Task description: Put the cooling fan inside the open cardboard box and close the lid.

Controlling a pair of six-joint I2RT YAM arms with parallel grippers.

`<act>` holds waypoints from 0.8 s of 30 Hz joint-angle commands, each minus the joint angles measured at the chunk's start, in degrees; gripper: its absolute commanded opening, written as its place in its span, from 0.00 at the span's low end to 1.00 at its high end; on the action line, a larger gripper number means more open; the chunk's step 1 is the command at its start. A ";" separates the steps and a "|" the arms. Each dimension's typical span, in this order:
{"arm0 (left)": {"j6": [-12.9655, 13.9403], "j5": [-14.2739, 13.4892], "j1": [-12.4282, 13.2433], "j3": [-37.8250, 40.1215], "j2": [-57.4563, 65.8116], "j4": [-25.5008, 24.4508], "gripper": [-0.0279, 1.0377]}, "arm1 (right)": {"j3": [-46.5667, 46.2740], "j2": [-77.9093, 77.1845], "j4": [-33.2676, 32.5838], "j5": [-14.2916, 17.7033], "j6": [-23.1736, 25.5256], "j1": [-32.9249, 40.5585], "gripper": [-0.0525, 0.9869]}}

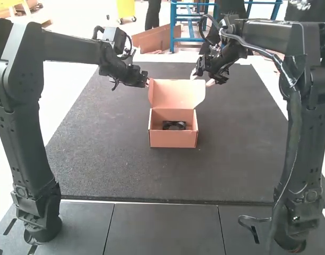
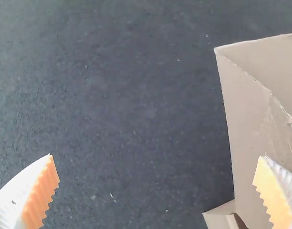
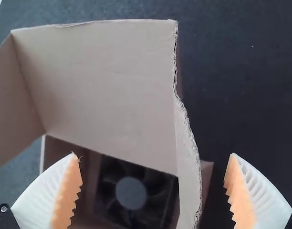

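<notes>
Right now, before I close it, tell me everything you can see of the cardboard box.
The cardboard box is plain brown corrugated card, standing upright near the middle of the black mat. Its lid stands up from the rear wall, open, with a side flap folded forward and one ragged edge. The black cooling fan lies flat inside. The left claw is open at one upper lid corner, the right claw open at the other; contact is unclear.

My left arm (image 1: 24,133) and right arm (image 1: 310,133) are matte black, with rounded joint housings. A sleeved black cable (image 1: 289,139) runs along the right one. My fingers (image 3: 41,202) are white and ribbed, faced with serrated orange pads (image 3: 68,193).
</notes>
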 commanded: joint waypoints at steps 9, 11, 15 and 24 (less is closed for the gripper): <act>-0.94 0.67 -0.51 2.68 -1.00 -0.97 0.94 | 1.39 -0.24 -0.26 -1.64 0.36 -0.36 0.47; -0.94 0.67 -0.51 2.68 -1.09 -1.41 0.94 | 1.39 -0.24 -0.26 -1.64 0.80 -0.36 0.45; -0.85 0.67 -0.51 2.68 -1.18 -1.68 0.94 | 1.39 -0.24 -0.35 -1.55 0.80 -0.54 0.35; -1.12 0.67 -0.51 2.68 -1.36 -1.77 0.94 | 0.87 0.28 -0.26 -1.46 1.15 -0.45 0.18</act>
